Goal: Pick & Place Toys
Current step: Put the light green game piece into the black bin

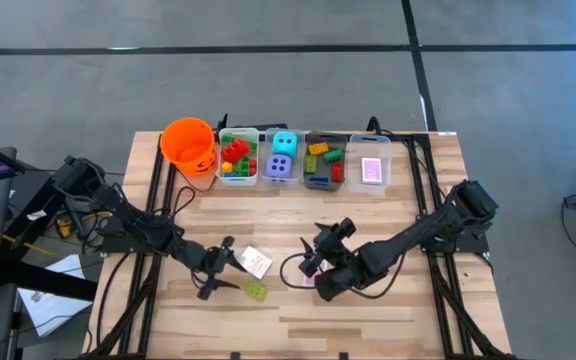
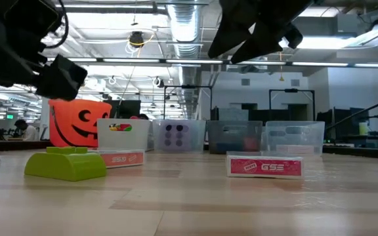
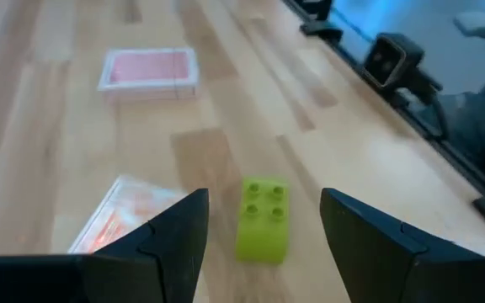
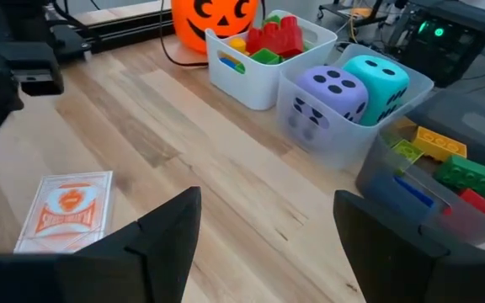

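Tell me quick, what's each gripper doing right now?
Left gripper: open, empty, over the green brick.
Right gripper: open, holding nothing.

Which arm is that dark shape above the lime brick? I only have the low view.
Observer: The left arm. From above, the left gripper sits just beside the lime brick.
Operator: Are its fingers open?
Observer: Yes. The left wrist view shows them spread, with the brick on the table ahead between them, not gripped.
Operator: What is the red box on my right?
Observer: A pink card box. From above it lies mostly under the right gripper, whose fingers are open too.
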Robot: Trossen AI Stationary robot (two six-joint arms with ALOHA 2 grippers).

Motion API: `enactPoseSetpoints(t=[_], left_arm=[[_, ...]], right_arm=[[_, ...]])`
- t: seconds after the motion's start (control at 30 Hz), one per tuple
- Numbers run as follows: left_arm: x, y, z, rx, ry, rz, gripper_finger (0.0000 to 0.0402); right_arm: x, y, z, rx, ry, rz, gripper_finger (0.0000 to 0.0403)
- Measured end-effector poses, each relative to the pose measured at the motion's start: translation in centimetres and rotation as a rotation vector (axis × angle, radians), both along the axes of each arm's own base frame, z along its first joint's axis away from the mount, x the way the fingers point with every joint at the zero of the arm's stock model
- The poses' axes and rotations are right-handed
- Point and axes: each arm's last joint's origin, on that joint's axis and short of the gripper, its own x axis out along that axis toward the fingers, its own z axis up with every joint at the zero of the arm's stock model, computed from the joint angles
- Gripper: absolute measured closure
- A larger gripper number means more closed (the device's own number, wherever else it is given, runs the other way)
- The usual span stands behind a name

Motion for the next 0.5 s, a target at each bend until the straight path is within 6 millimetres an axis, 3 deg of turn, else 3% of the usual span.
enactPoseSetpoints(t=[0.2,0.5], left_arm=[[-1.1,0.7,-1.3,-0.056,0.022,0.040,0.0172],[-1.1,0.6,-2.9,-0.043,0.082,0.054,0.0104]], right_arm=[[0.1,-0.3,0.0,0.000,0.001,-0.007,0.0139],[0.3,-0.8,0.0,0.000,0.001,-0.023,0.0139]])
